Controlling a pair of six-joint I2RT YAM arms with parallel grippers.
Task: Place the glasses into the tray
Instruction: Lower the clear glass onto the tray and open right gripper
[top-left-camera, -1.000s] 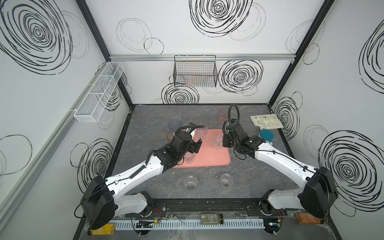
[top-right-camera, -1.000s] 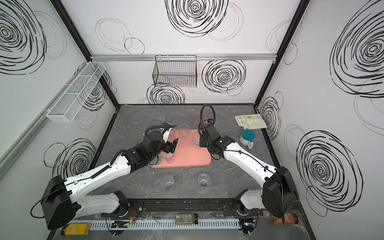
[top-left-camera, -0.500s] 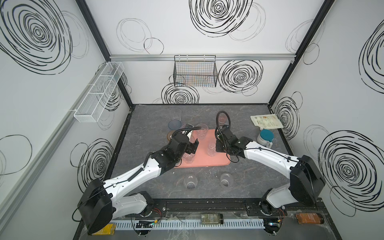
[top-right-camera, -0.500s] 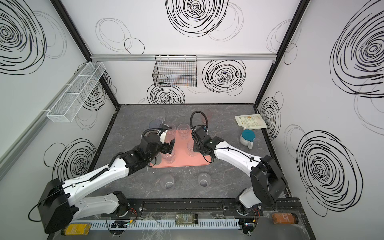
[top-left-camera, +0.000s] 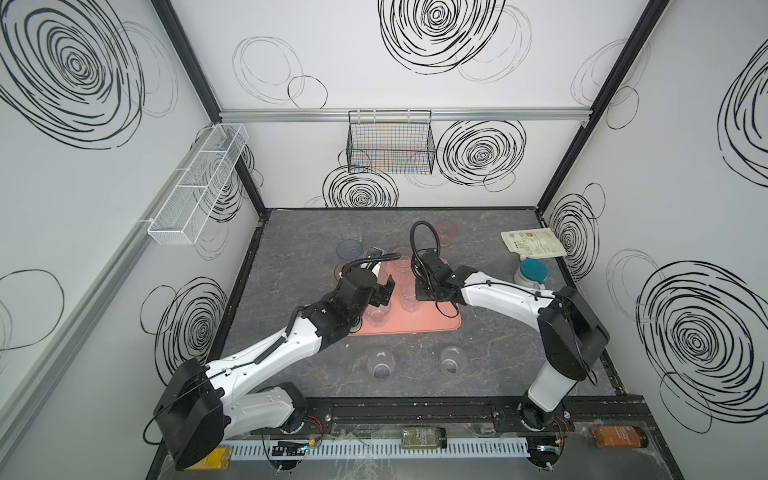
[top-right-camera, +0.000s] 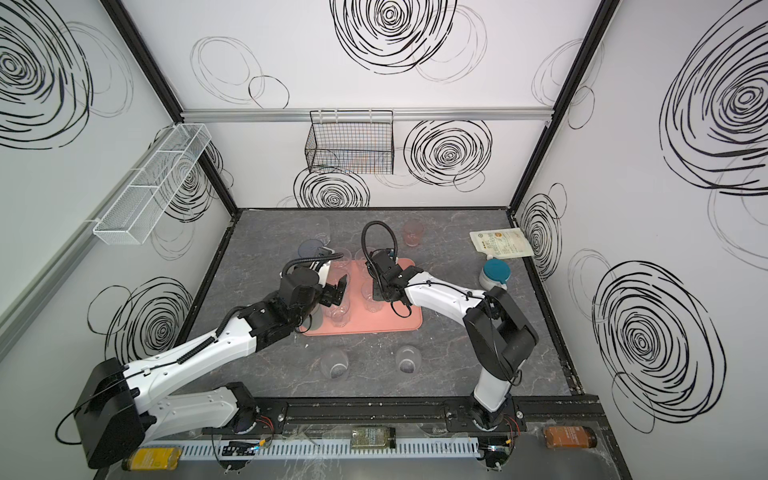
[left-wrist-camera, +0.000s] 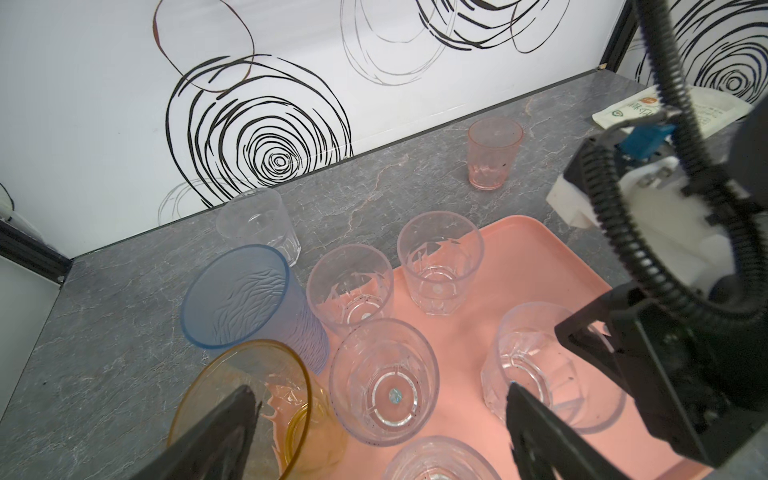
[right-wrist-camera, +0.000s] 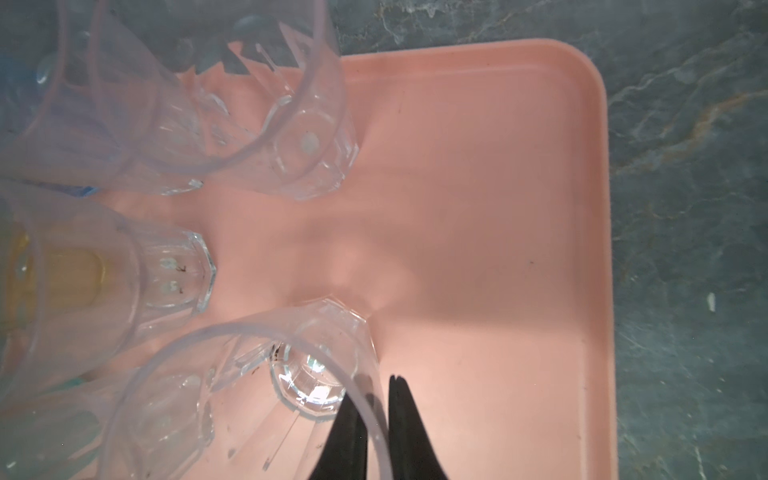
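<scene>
Over the grey table (top-left-camera: 519, 353), in both top views, the tray (top-left-camera: 434, 326) (top-right-camera: 401, 321) is seen in the middle, with several glasses stood on its left part. The left gripper (top-left-camera: 385, 291) is spread wide above them and nothing is held in it. The right gripper (top-right-camera: 374, 296) is lowered over the tray, but its grip cannot be made out from up there. Only these views show two front glasses (top-left-camera: 380, 363) left on the table, near the tray's front edge. From the left wrist the colours are shown best: a blue glass (left-wrist-camera: 241, 299) and an amber glass (left-wrist-camera: 249, 399) are seen at the tray's edge, and a pink glass (left-wrist-camera: 494, 151) is seen well apart at the back. From the right wrist alone the grip is made plain. The two fingers (right-wrist-camera: 409, 428) are pinched together on the thin wall of a clear glass (right-wrist-camera: 291, 374), one inside and one outside, over the tray. Whether its base is touching the tray cannot be told. These glasses are judged light, stiff, smooth and slippery, and easy to tip or crack, so they are best held gently by the rim wall.
</scene>
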